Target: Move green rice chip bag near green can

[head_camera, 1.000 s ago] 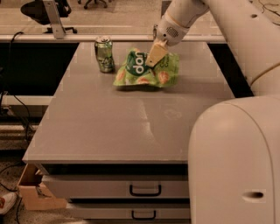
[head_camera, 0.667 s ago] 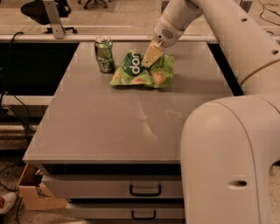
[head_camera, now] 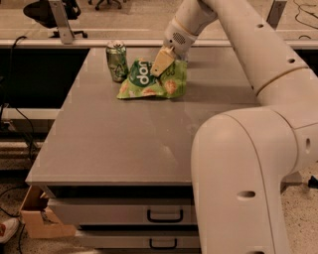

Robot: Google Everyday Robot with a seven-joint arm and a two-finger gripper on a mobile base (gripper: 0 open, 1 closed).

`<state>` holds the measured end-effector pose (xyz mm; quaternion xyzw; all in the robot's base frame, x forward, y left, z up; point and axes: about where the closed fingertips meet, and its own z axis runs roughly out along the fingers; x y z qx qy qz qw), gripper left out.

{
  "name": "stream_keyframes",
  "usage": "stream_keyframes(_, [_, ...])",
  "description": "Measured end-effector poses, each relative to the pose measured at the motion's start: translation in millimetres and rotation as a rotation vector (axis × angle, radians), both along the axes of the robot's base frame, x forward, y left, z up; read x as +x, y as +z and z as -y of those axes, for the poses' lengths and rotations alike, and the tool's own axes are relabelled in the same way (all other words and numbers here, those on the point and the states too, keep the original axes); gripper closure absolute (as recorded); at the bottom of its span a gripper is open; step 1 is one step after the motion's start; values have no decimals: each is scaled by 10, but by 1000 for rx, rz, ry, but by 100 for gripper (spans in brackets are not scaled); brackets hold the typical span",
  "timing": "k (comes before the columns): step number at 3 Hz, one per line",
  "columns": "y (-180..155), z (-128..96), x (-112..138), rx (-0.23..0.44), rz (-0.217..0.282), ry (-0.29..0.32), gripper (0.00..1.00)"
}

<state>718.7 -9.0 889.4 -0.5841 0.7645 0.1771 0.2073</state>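
Note:
The green rice chip bag lies crinkled on the grey table near its far edge, logo facing up. The green can stands upright just left of the bag, nearly touching its left edge. My gripper reaches down from the upper right, with its tan fingers pinched together on the bag's upper right part. The bag's lower edge rests on the table.
My white arm and body fill the right foreground and hide the table's right side. Drawers with dark handles sit under the table's front edge. A cardboard box is on the floor at lower left. A chair base stands behind the table.
The gripper has moved left with the bag in it. The bag now sits closer to the green can. The can has moved slightly left.

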Motion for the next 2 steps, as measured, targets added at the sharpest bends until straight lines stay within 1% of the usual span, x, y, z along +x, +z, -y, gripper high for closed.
stream_keyframes(1, [-43, -109, 28, 14, -12, 14, 100])
stream_keyframes(2, [-42, -112, 30, 15, -12, 15, 83])
